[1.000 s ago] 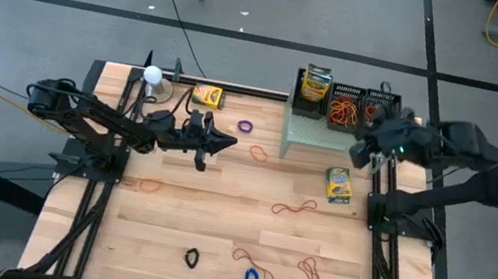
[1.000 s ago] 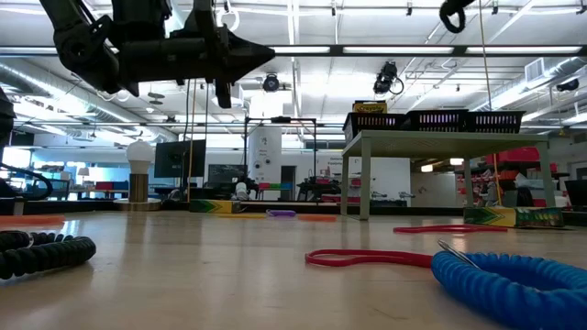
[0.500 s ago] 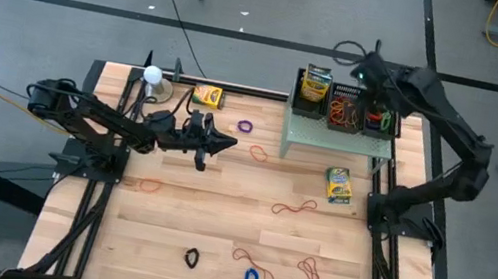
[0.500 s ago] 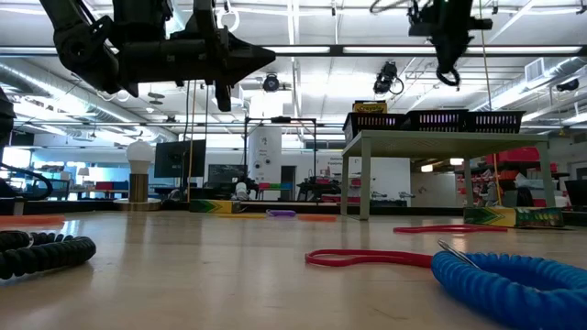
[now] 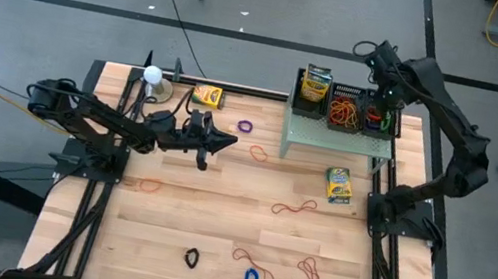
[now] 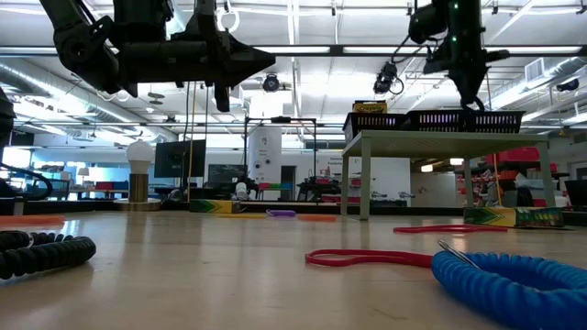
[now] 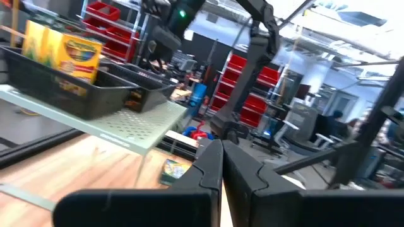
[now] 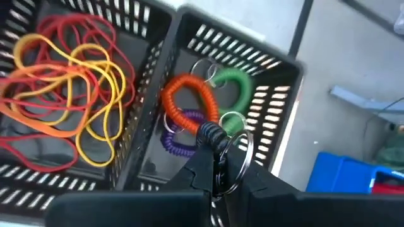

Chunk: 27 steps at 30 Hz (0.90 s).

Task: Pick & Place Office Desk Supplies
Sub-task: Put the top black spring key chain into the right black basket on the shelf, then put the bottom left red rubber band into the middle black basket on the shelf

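Left gripper [image 5: 219,143] hung above the wooden tabletop [image 5: 216,215], fingers together, holding nothing. A yellow-and-green crayon box [image 5: 206,96] lay beyond it; thin rubber-band loops were scattered across the boards.

Right gripper [image 8: 218,165] was poised over the rightmost small black mesh tray [image 8: 278,101] on the pale green perforated metal shelf [image 5: 315,136], fingers clamped on a black coiled keyring loop [image 8: 214,137]. Orange, green and purple coils already lay inside.

Judgement: release from directly above the tray's middle, low enough that the coil cannot bounce over the rim.

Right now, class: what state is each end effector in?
Left end effector: closed, holding nothing.
Right end effector: closed on a black coil key ring, above the mesh tray.
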### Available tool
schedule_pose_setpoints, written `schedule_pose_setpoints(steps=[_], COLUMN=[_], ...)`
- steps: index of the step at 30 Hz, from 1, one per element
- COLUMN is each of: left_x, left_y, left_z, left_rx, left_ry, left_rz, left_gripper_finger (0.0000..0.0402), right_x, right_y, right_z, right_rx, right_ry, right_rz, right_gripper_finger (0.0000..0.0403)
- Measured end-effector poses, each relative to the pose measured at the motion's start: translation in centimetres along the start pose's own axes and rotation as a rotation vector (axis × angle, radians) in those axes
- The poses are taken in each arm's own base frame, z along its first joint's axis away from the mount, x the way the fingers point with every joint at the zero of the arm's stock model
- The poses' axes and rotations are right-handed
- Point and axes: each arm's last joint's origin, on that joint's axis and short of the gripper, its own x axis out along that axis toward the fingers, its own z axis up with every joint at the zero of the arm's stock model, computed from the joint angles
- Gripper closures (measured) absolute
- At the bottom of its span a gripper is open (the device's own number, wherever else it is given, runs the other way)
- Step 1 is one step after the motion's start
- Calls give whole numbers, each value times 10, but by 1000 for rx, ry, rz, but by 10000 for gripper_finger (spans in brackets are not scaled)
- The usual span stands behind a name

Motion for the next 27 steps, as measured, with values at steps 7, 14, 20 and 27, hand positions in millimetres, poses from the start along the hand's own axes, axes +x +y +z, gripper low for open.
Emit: schedule_pose_setpoints(steps=[7, 14, 20, 27], left_x=[0, 0, 0, 0], left_y=[1, 0, 3, 2], left_z=[0, 0, 1, 1], left_rx=[8, 4, -26, -24], left_ry=[-5, -5, -8, -8], left_rz=[15, 14, 21, 20], left_gripper_finger=[390, 390, 390, 390], right_x=[23, 25, 25, 18], right_y=[4, 5, 5, 2], right_z=[-8, -6, -7, -6], right_rx=[13, 41, 45, 46], right_ry=[29, 13, 21, 9], right_rz=[54, 49, 44, 41], right_gripper_finger=[385, 362, 306, 264])
